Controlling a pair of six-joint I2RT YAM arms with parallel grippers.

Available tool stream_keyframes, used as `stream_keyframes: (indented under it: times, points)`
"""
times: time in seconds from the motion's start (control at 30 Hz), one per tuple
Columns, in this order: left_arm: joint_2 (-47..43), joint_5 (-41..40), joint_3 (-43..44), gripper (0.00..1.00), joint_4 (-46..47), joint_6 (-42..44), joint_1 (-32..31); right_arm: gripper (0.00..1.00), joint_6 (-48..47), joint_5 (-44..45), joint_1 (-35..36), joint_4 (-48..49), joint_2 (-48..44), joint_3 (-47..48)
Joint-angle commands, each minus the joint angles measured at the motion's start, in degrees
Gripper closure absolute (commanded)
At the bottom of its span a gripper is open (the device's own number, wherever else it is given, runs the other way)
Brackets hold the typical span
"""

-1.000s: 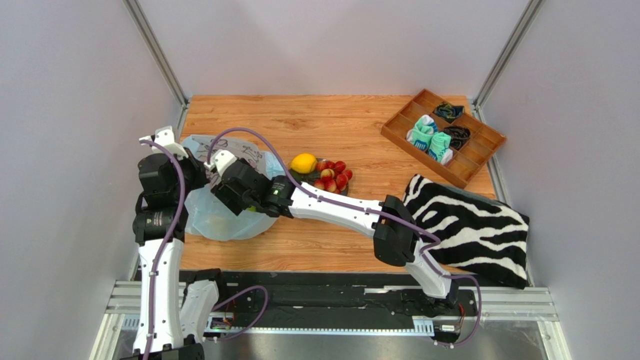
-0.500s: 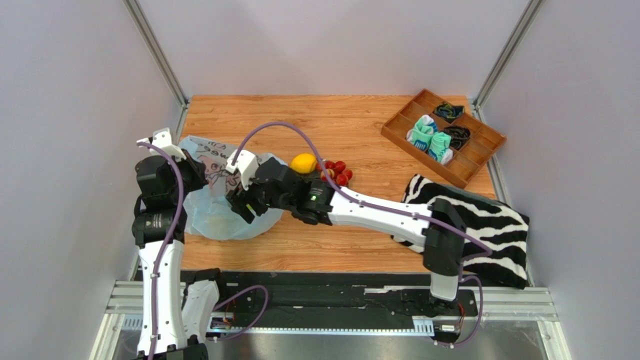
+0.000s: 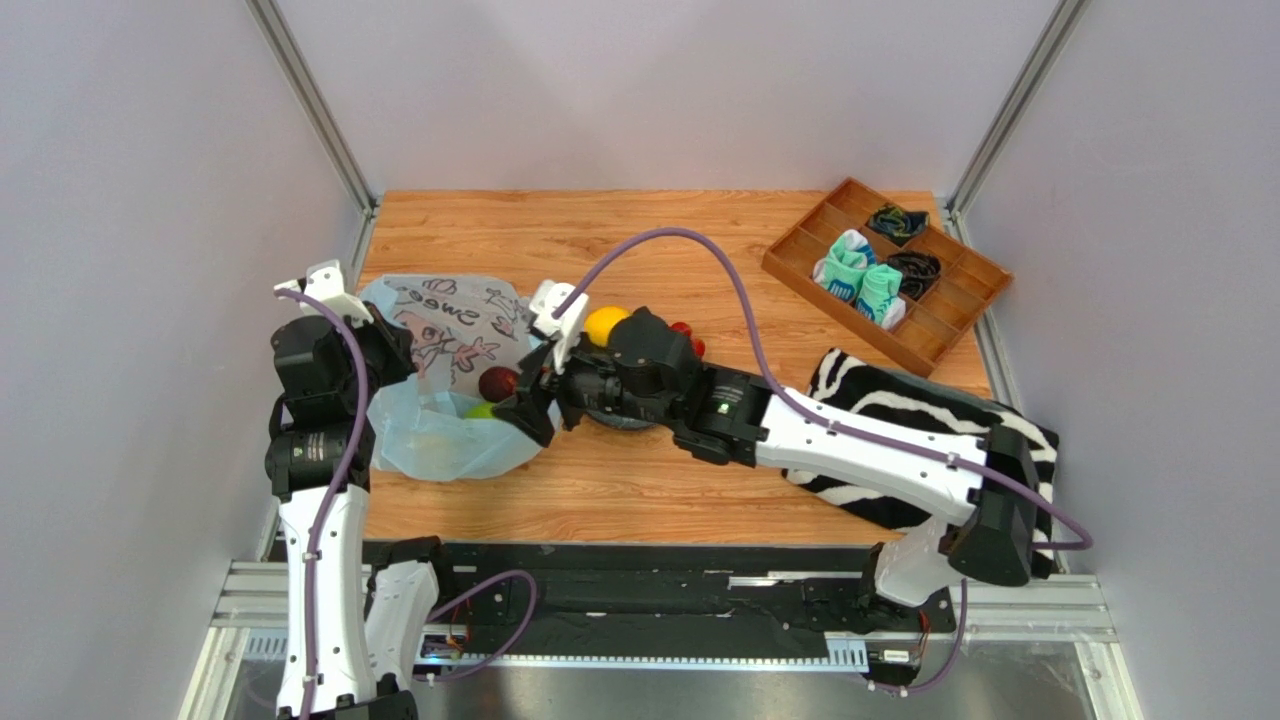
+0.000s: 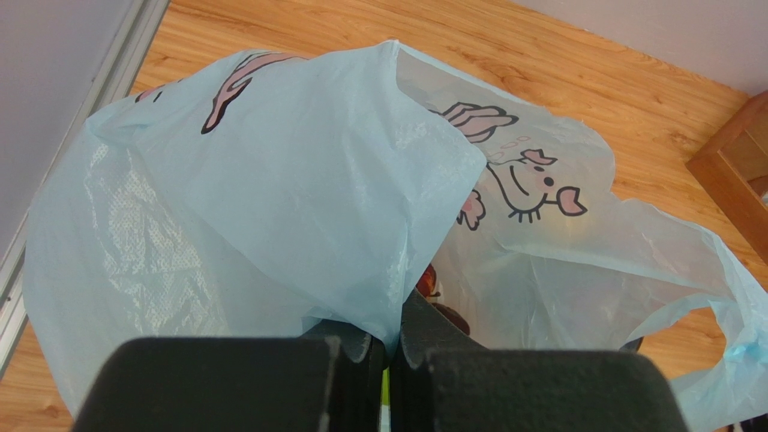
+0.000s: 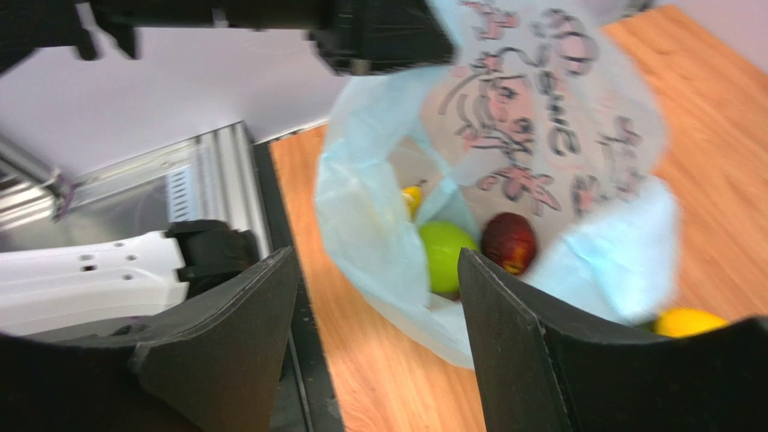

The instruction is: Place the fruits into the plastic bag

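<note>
The left gripper [image 4: 392, 346] is clenched on a fold of the translucent pale blue plastic bag [image 4: 270, 198]. It pinches the thin film between its black fingers and holds that side of the mouth up off the wooden surface [image 3: 601, 240]. The bag lies at the left edge of the surface and is printed with pink and black cartoon drawings. The right gripper [image 5: 377, 270] hangs at the bag's mouth, released, its fingers spread wide with nothing between them. Inside the bag lie a bright green apple [image 5: 444, 255] and a dark red-purple round fruit [image 5: 509, 241], touching each other. A bit of a yellow fruit [image 5: 413, 198] shows deeper in, mostly hidden by plastic. A yellow lemon [image 3: 606, 324] sits outside, just beside the bag, and small red fruits [image 3: 684, 333] show behind the right arm. Over on the right side lie a black-and-white zebra-striped cloth [image 3: 917, 402] and a wooden compartment tray [image 3: 962, 285] holding folded socks [image 3: 860, 278]
</note>
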Motion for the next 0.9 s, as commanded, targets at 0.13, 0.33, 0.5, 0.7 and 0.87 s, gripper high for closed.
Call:
stream_keyframes:
  times: [0.13, 0.33, 0.5, 0.7, 0.87]
  points:
    - [-0.7, 1.3, -0.1, 1.00, 1.8, -0.8, 0.5, 0.33, 10.1, 10.7, -17.6, -9.7, -6.4, -9.3]
    - [-0.6, 1.8, -0.1, 1.00, 2.0, -1.0, 0.5, 0.35, 8.4, 22.1, -21.6, -20.1, 2.5, -5.4]
    - [-0.6, 2.0, -0.1, 1.00, 1.9, -1.0, 0.7, 0.37, 7.4, 22.9, -22.4, -22.3, 10.3, -1.8]
    - [-0.3, 3.1, -0.1, 1.00, 2.0, -1.3, 1.4, 0.38, 7.2, 22.5, -22.4, -22.8, 14.1, 1.0]
    - [-0.1, 3.6, -0.2, 1.00, 2.0, -1.4, 1.4, 0.38, 7.0, 22.2, -22.4, -22.8, 16.0, 1.9]
